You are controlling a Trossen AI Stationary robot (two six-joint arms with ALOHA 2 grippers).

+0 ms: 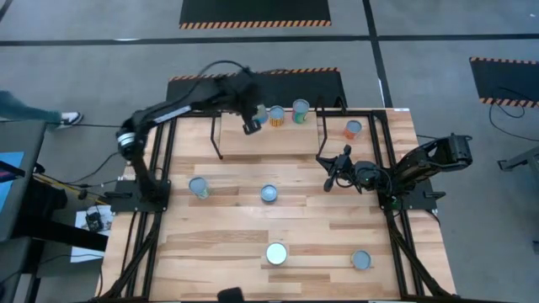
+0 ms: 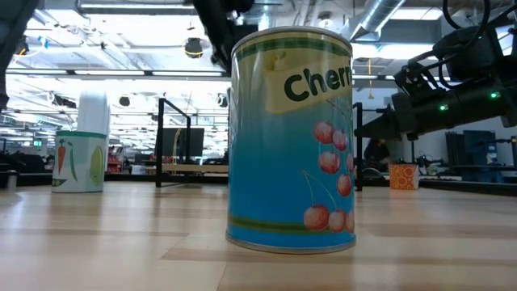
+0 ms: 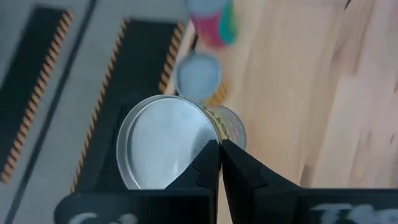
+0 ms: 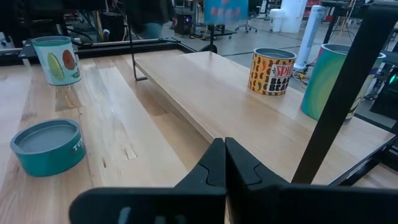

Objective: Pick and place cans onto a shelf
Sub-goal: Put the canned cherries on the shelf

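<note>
I am hovering my left claw (image 1: 252,125), fingers together, over the shelf (image 1: 253,139), apparently just beside two cans (image 1: 275,115). My right claw (image 1: 330,168) is waiting closed, holding nothing.

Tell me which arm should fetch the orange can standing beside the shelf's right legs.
Right, probably. Its tool, shut and empty, waits near the shelf's right legs, close to the orange can. The left tool hangs shut over the shelf's far left part, beside the cans already there.

The blue can (image 2: 291,137) reads "Cherr" (cut off).
</note>
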